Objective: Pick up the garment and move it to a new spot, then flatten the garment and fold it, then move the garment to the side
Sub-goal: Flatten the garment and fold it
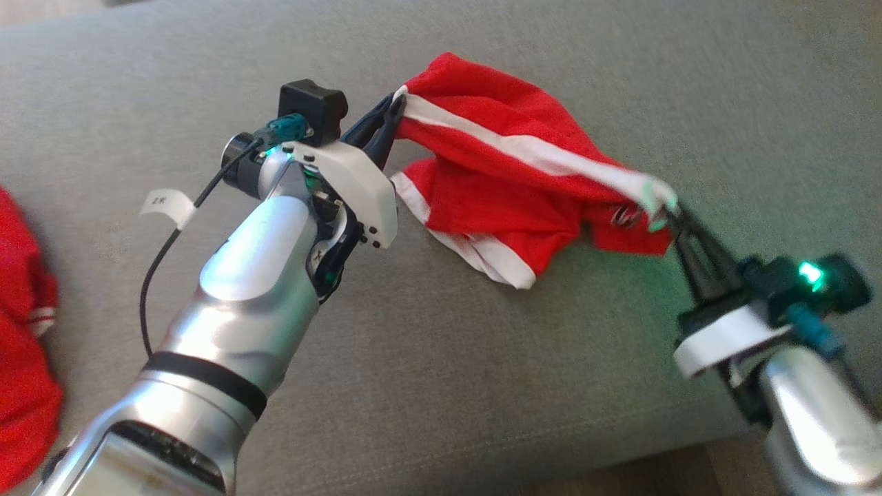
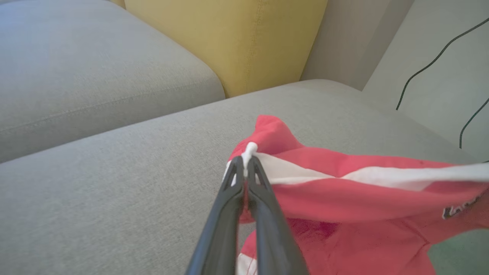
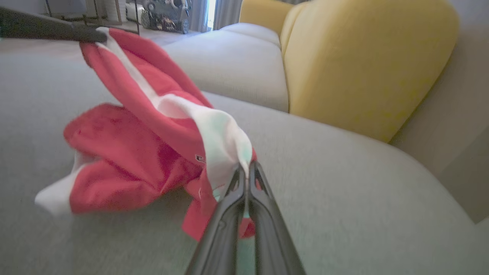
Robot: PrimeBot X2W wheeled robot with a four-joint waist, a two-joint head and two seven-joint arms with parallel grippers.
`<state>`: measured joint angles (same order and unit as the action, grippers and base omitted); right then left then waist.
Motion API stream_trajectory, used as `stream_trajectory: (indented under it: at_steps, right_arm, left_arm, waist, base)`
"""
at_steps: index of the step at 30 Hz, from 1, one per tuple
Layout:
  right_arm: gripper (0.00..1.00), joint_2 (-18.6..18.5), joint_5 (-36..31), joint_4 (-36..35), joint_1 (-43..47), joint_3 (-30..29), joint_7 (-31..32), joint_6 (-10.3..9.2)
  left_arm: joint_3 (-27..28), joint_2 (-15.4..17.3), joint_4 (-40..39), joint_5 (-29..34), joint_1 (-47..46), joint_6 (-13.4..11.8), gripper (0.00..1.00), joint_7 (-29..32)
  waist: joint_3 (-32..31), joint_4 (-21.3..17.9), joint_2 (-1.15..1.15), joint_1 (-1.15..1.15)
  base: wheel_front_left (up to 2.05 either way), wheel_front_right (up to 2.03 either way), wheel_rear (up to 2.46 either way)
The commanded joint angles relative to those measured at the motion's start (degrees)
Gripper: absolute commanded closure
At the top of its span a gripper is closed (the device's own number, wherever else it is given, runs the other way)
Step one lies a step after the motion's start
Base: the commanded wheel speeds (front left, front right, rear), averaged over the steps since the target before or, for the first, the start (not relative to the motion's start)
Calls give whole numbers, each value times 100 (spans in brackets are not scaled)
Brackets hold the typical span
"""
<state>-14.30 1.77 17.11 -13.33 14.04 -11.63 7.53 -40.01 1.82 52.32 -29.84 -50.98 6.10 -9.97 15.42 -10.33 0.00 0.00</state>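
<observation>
Matt red cloth garment (image 1: 510, 186), woven grey sofa (image 1: 482, 386)

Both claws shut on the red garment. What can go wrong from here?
1. The left claw and right claw each pinch just a thin end of the garment, at its white band; tensioning may pull one free.
2. The rest sags bunched toward the cushion, so flattening may trap folds.
3. A second red cloth lies at far left; dragging that way could tangle them.
</observation>
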Motion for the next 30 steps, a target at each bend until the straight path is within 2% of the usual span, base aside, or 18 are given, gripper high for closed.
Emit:
stream_trajectory:
  at_steps: [1, 7, 11, 16, 21, 25, 30]
  right_arm:
    - [100, -195, -12, -304, -300, -14, -71, -4]
    - [100, -750, -32, -776, -1189, -152, -34, -4]
    - [100, -928, -27, -783, -1807, 25, 39, -4]
    - [100, -1091, -42, -626, -2563, 259, 144, -4]
    - [100, -1304, 46, -582, -2739, 452, 314, -4]
    - [100, -1598, 524, -817, -2440, 698, 795, -4]
    - [100, -2018, 1888, -1582, -1726, 1067, 1792, -4]
  left_arm:
    - [143, 115, -232, -55, -171, 9, 100, -88]
    - [383, 385, -865, -265, -137, -30, 100, -145]
    - [532, 621, -1402, -429, -167, -41, 100, 81]
    - [784, 900, -2231, -578, -259, -271, 100, 360]
    - [793, 1094, -2913, -664, -12, -455, 100, 770]
    - [739, 1382, -3740, -784, 531, -668, 100, 1294]
    - [773, 1847, -4845, -948, 1274, -1025, 100, 1885]
  waist:
    - [-329, 292, 0, 0]
    - [-1007, 722, 0, 0]
    - [-1417, 870, 0, 0]
    - [-1712, 979, 0, 0]
    - [-1873, 1070, 0, 0]
    - [-1936, 1124, 0, 0]
    - [-1879, 1124, 0, 0]
  base:
    - [0, 0, 0]
    - [0, 0, 0]
    - [0, 0, 0]
    - [0, 0, 0]
    - [0, 0, 0]
    - [0, 0, 0]
    - [0, 0, 0]
